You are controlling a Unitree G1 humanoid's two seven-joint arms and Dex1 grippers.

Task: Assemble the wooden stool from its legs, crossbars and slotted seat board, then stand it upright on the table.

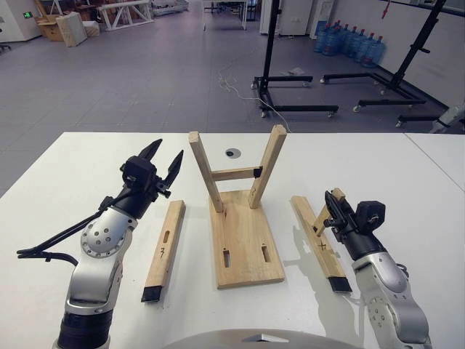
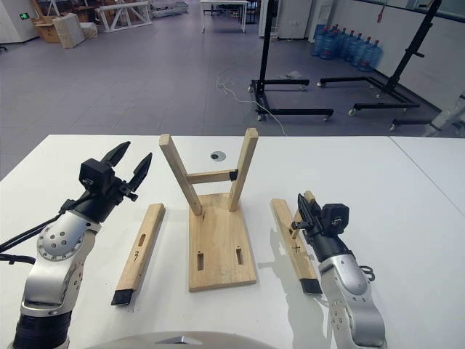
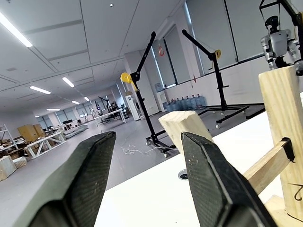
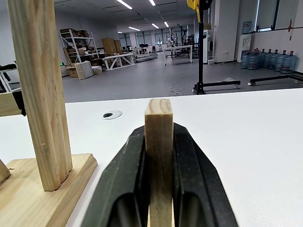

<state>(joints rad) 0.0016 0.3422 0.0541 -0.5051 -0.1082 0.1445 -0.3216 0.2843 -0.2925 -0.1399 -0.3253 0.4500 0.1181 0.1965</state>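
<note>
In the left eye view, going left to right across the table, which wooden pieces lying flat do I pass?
Left loose leg → slotted seat board → right loose leg.

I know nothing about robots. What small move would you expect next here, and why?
Probably the right gripper opens its jaws to let go of the piece it holds against the loose leg lying flat on the table beside it. The right gripper is already shut on a crossbar, and the seat board has two slots with no legs in them yet.
</note>
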